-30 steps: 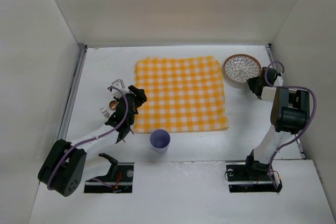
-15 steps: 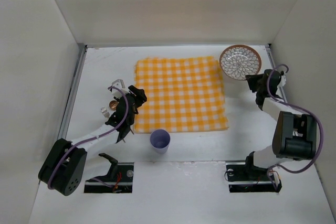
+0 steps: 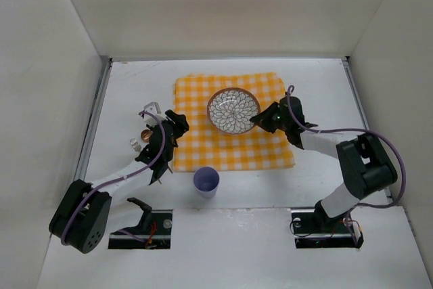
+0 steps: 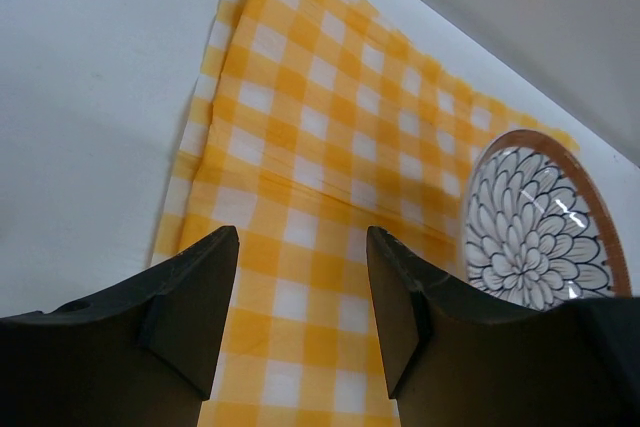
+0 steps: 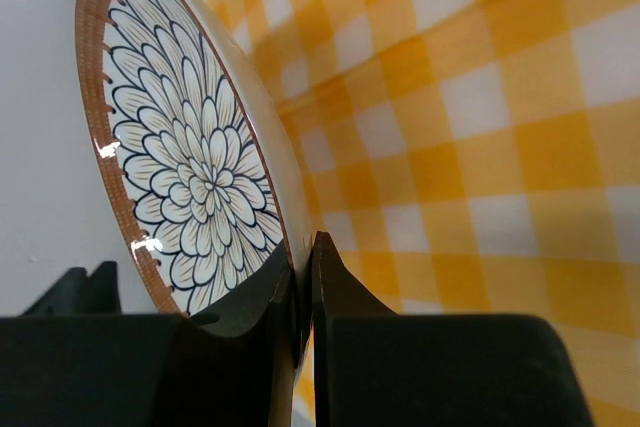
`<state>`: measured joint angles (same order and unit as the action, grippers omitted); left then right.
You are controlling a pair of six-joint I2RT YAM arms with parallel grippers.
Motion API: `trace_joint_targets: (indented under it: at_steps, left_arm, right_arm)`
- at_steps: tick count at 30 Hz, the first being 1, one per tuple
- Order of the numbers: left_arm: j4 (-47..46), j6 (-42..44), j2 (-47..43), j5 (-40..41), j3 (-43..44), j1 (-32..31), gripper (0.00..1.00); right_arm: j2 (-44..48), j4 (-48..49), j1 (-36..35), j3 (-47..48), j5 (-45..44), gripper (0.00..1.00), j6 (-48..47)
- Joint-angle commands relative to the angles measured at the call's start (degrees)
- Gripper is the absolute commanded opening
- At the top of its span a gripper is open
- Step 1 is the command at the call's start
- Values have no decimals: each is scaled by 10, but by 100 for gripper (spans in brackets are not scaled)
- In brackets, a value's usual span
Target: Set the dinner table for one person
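White dinner table point(image 3: 128, 86) carried a yellow checked cloth point(image 3: 230, 150) toward its far edge. The flowered plate point(image 3: 233, 111) was over the cloth's middle, pinched by its rim in the almost-shut right gripper point(image 5: 305, 257). So slim a hold could let it tilt or slip. At the cloth's left edge the left gripper point(image 4: 300, 237) stood half open, empty. Whether plate touched cloth was unclear, as were the small objects point(image 3: 139, 139) left of the cloth.
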<state>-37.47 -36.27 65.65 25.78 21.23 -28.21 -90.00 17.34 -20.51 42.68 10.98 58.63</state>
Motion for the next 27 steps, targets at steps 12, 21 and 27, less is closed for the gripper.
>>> trace_joint_targets:
  at_steps: [12,21,27]
  left_arm:
    - [-25,13,-15,19,-5,5,51]
    - [-24,9,-9,15,-4,5,51]
    - [-24,13,-20,21,-7,7,51]
  right_arm:
    - [-48,70,-38,39,15,7,2]
    - [-50,32,-44,27,-10,38,-9]
    - [27,-33,-44,-5,-77,55,-55]
